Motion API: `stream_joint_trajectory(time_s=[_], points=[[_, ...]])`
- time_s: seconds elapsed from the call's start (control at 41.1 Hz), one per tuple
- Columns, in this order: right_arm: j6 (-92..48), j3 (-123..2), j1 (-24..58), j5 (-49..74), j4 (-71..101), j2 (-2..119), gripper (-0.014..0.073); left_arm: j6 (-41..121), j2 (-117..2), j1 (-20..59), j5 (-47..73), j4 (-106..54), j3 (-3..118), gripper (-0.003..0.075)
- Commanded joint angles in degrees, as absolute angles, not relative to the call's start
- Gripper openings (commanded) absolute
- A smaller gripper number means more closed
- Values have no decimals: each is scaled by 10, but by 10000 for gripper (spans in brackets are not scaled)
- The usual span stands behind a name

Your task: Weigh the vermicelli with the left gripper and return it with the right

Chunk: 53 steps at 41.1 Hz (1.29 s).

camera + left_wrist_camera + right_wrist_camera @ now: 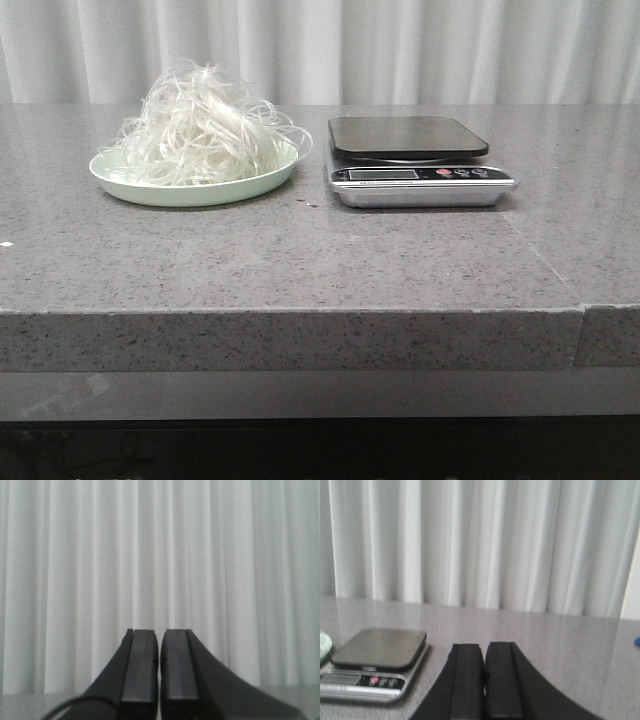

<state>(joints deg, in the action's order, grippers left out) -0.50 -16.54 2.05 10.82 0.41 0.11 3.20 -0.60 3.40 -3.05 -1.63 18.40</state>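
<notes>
The vermicelli [205, 125] sat heaped on a pale green plate [150, 187] toward the left of the grey stone table [300, 260], its loose strands spilling over the rim. Just beside it on the right stood a kitchen scale [418, 174] — dark platform bare, display facing front. The left gripper [160, 672] pointed at the white curtain [160, 555], jaws pressed together on nothing. The right gripper [484, 680] hung over the table near the scale — jaws likewise closed, empty.
</notes>
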Motion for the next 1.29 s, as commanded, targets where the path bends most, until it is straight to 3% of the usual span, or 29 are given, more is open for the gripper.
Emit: stream_joint_trajectory(time_s=[0.0, 0.268, 0.462, 0.924, 1.265], points=[[-6, -244, 17, 110, 3, 38, 160, 27, -44, 34, 3, -13, 268, 145], [-6, -424, 17, 231, 3, 166, 160, 27, -173, 34, 166, 20, 434, 145], [-6, -502, 17, 306, 4, 267, 160, 27, -266, 34, 217, 16, 486, 145], [-6, -496, 17, 333, 4, 416, 160, 27, -365, 34, 251, 12, 484, 145], [-6, -496, 17, 341, 4, 450, 160, 27, -402, 34, 270, 10, 484, 145]])
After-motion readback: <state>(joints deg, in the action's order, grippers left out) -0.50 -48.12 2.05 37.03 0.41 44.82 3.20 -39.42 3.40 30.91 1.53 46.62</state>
